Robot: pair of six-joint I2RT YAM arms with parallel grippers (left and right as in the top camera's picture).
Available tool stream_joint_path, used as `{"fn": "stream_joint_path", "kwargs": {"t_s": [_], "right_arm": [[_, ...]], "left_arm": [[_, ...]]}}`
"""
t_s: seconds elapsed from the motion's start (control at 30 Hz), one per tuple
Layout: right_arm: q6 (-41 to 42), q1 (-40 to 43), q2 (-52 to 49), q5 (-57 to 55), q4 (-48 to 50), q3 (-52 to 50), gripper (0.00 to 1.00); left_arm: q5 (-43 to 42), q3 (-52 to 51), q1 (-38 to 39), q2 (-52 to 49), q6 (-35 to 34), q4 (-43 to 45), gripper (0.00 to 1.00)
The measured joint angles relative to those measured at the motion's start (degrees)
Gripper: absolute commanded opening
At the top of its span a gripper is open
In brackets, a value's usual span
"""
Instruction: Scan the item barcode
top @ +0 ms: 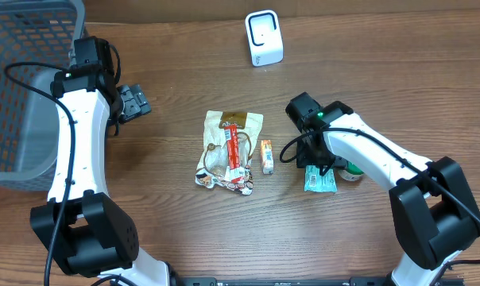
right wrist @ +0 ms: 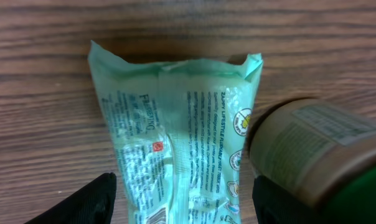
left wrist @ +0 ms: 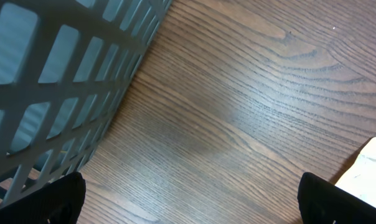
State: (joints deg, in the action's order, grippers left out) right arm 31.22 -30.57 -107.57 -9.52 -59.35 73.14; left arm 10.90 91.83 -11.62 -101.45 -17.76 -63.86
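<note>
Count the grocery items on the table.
5: beige pouch at centre, red stick pack on it, orange box beside it, green packet under the right hand, jar beside that packet. Others may be hidden.

On the wooden table (top: 184, 230), a beige snack bag (top: 224, 127) is laid with a red stick pack (top: 232, 147) across it, a small orange box (top: 267, 156) is set just right of that bag, a jar (top: 352, 170) is seen farther right, and a grey mesh basket (top: 17, 87) is placed well to its left.
</note>
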Motion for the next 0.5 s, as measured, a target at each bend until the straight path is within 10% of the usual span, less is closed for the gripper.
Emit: {"fn": "stream_joint_path", "kwargs": {"t_s": [0.5], "right_arm": [[-3.7, -0.3, 1.7, 3.8, 14.8, -6.7, 0.67]], "left_arm": [[0.0, 0.0, 0.0, 0.0, 0.0, 0.0, 1.0]]}}
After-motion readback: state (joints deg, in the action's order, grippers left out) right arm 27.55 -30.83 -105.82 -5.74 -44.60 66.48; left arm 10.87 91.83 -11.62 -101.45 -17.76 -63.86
